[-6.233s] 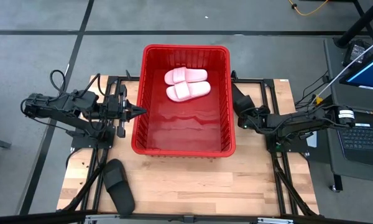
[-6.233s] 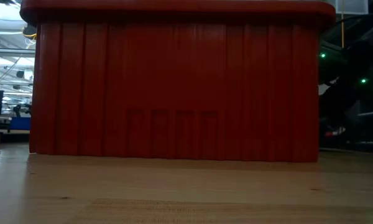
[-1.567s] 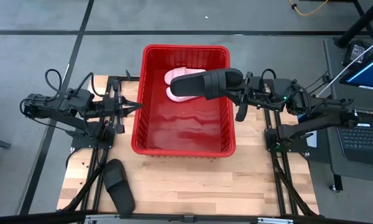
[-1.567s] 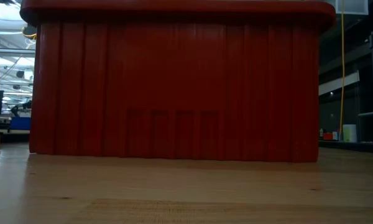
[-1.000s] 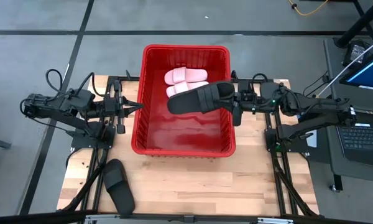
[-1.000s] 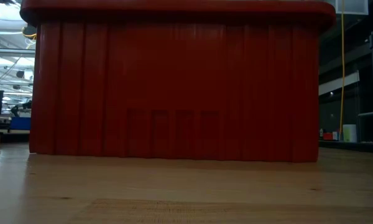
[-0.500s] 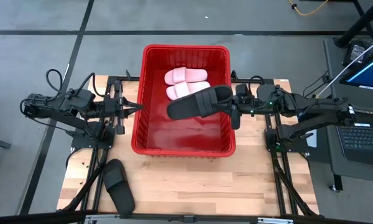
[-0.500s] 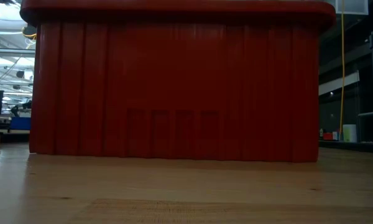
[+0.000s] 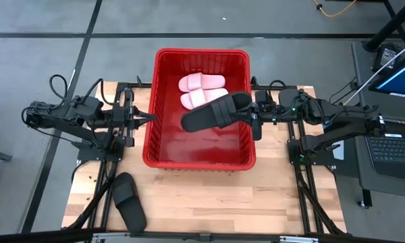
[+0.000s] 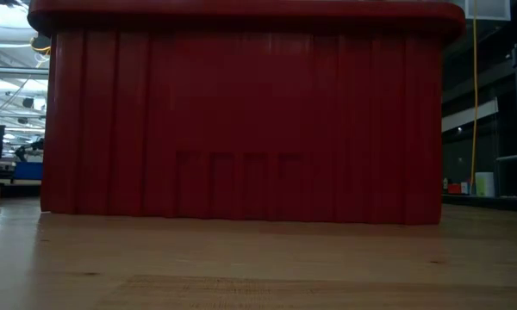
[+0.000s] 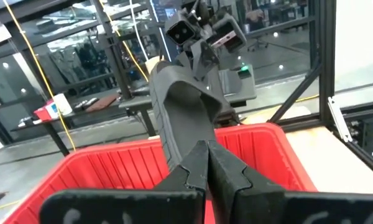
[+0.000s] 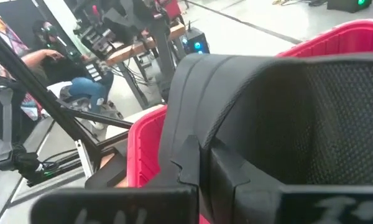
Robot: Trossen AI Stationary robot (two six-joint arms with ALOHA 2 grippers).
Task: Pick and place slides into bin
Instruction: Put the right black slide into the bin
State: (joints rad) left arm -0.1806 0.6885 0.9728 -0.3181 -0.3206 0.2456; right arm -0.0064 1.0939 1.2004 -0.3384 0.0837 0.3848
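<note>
Left gripper (image 9: pixel 150 117) pinched together, empty, parked beside bin (image 9: pixel 163 158); 1 black slide on table (image 9: pixel 129 201) untouched. 2 pink slides (image 9: pixel 202 90) inside. Right gripper (image 9: pixel 254 116) clamped on black slide (image 9: pixel 214 112), hanging over bin's inside; would drop into bin if released now.

We find bin (image 9: pixel 199 158) at table (image 9: pixel 209 199) centre, toward far edge. Two slides (image 9: pixel 203 91) lie side by side on bin floor at far end. Third slide (image 9: pixel 214 111) hangs above bin's right half, held at its right end by right gripper (image 9: pixel 251 116) just beside right rim. Left gripper (image 9: pixel 147 116) sits outside left wall, fingers together. Fourth slide (image 9: pixel 129 200) lies on table's near left corner, well apart from bin.
</note>
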